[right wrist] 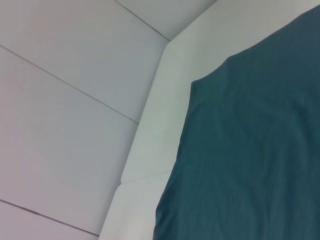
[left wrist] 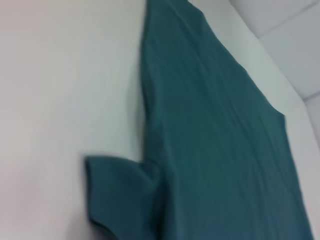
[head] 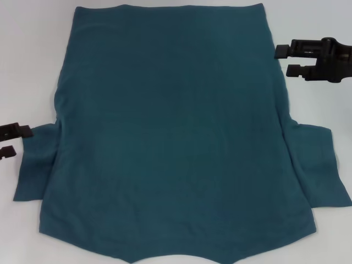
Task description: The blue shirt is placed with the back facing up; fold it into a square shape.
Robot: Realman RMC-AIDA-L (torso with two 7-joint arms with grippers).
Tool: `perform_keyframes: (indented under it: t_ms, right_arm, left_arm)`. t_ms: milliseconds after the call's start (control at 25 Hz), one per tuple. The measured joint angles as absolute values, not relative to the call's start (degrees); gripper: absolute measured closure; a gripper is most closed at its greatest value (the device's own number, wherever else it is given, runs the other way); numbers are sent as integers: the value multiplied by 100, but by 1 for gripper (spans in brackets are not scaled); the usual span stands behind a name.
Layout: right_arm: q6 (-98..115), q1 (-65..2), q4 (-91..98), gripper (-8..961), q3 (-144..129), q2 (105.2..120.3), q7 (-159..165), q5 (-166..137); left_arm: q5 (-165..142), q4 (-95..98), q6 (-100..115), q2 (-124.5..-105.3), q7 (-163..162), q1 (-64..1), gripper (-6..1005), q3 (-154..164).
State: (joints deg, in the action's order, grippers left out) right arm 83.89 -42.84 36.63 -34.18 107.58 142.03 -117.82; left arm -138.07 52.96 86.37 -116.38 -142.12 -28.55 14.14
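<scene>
Only the head view shows both open grippers, left gripper (head: 12, 141) and right gripper (head: 286, 60), flanking the blue shirt (head: 173, 137).

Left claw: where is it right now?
In the head view the left claw sits open at the robot's left edge, beside the shirt's left sleeve, over the white table.

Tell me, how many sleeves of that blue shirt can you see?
2. One sleeve sticks out on the robot's left, by the open left gripper; the other sleeve lies on the right, nearer than the open right gripper.
</scene>
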Motion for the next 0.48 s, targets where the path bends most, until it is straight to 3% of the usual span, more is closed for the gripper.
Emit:
perform_keyframes:
  t_ms: [480]
  right_arm:
    - [8401,-4167,3635,129,-3400,10768,14268,-11776]
  left_arm:
    - [-14096,4623,7570,-11642,-13934,-2931,211,1487]
